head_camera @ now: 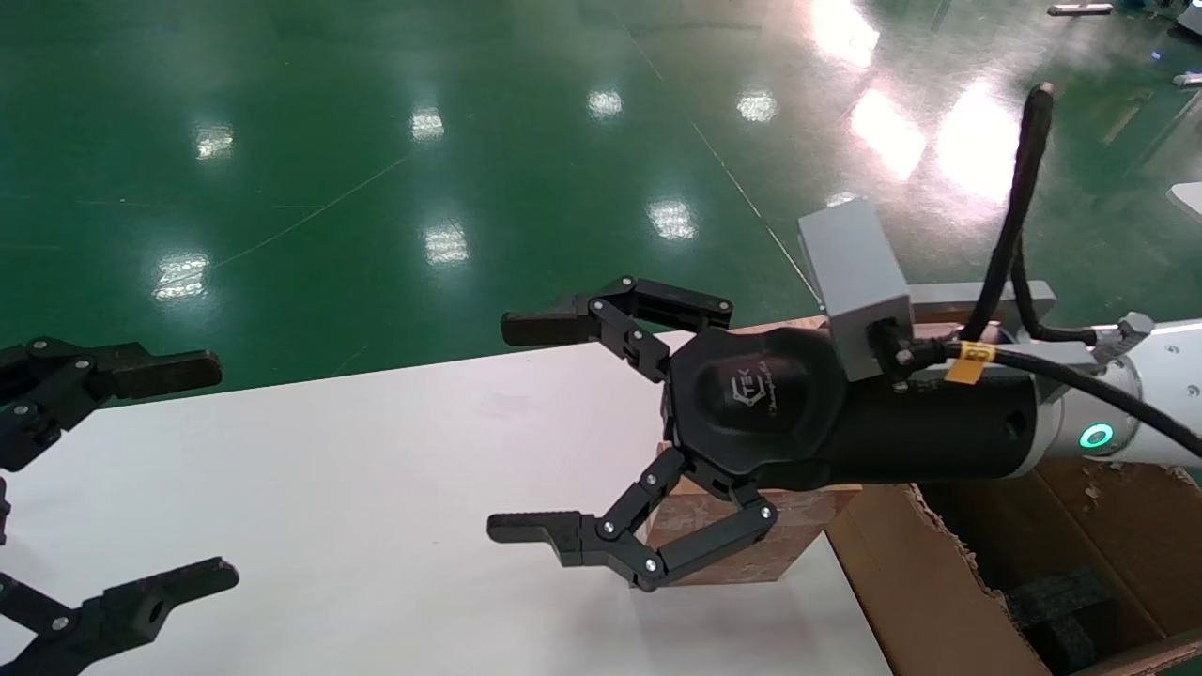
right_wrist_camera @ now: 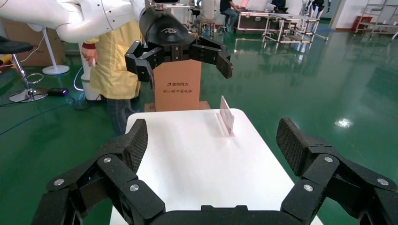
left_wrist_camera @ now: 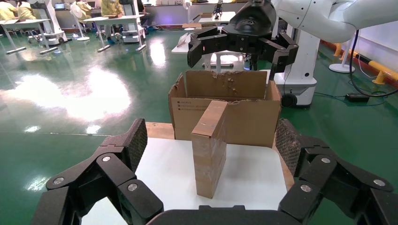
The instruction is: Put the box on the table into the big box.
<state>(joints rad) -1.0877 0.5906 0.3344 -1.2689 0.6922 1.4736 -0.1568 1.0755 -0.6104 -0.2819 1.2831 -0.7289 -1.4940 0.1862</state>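
the box [head_camera: 742, 540] stands upright on its narrow end on the table [head_camera: 376, 488], near the table edge that faces the big box [head_camera: 948, 601]. right gripper [head_camera: 526, 427] hovers above the box with jaws wide and nothing held — its body sits over the box top and its fingertips reach past the box, away from the big box. left gripper [head_camera: 160, 479] is parked well apart from the box, at the far end of the table, jaws also wide, empty.

risks as i read them:
- the box is tall and thin as it stands (clear in the left wrist view [left_wrist_camera: 210, 147]) — a nudge from one finger before the other touches likely tips it, possibly off the table edge beside the big box.
- the fingertips overshoot the box, so closing from here probably grabs air or clips just one corner; the gripper needs to pull back toward the big box first.
- the wrap looks shiny, so a shallow pinch could slip during the lift.
- the big box has ragged raised flaps [left_wrist_camera: 225, 84]; a low carry could snag the box on them.
- black foam blocks [head_camera: 1066, 610] lie inside the big box, so the box may land tilted.
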